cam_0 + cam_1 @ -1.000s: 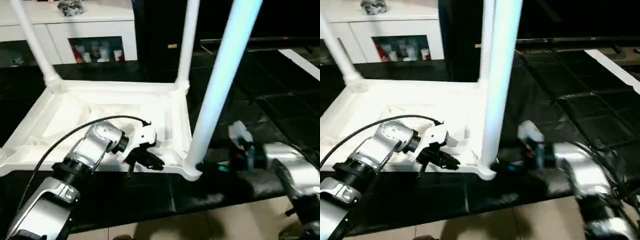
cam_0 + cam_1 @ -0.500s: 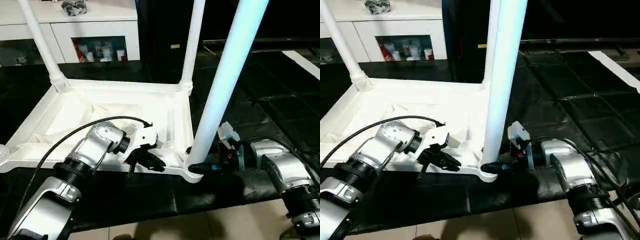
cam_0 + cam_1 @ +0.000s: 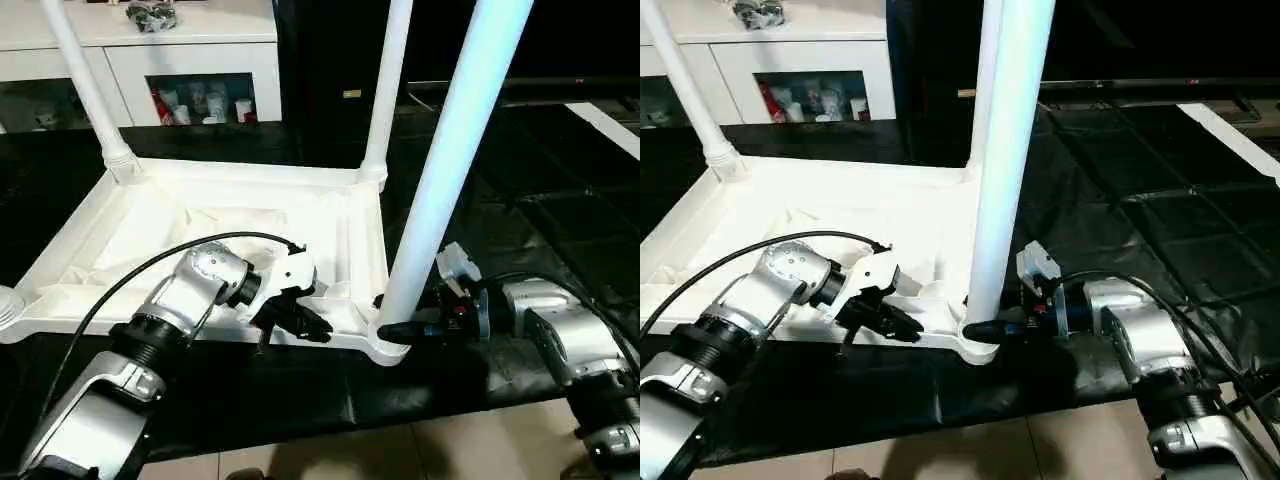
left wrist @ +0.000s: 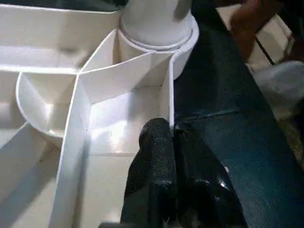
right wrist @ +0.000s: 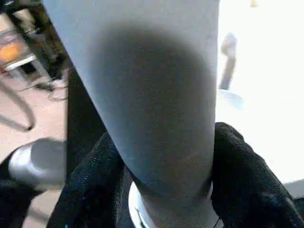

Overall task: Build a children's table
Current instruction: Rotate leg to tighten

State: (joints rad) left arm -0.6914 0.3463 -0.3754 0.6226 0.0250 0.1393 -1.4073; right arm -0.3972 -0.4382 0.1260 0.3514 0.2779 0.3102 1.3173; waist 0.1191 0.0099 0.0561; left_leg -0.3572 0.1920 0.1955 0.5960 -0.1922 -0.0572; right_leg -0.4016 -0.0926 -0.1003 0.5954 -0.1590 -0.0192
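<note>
The children's table lies upside down on a black mat, its ribbed top [image 3: 240, 172] facing up. White legs stand in the far left [image 3: 85, 85], far right [image 3: 385, 90] and near right [image 3: 450, 150] sockets. The near left socket [image 3: 5, 305] holds a leg too. My left gripper [image 3: 312, 325] is shut on the top's near rim [image 4: 171, 95], close to the near right corner. My right gripper [image 3: 398, 330] reaches in from the right, and its fingers [image 5: 247, 185] press both sides of the near right leg [image 5: 156, 95] just above its socket.
A white cabinet with glass doors [image 3: 180, 60] stands behind the table. The black mat [image 3: 520, 200] stretches away to the right, with a white strip [image 3: 605, 120] at its far edge. Pale floor tiles [image 3: 400, 450] begin in front of the mat.
My right gripper has moved left to the base of the near right leg and closed around it. The left gripper has stayed on the rim.
</note>
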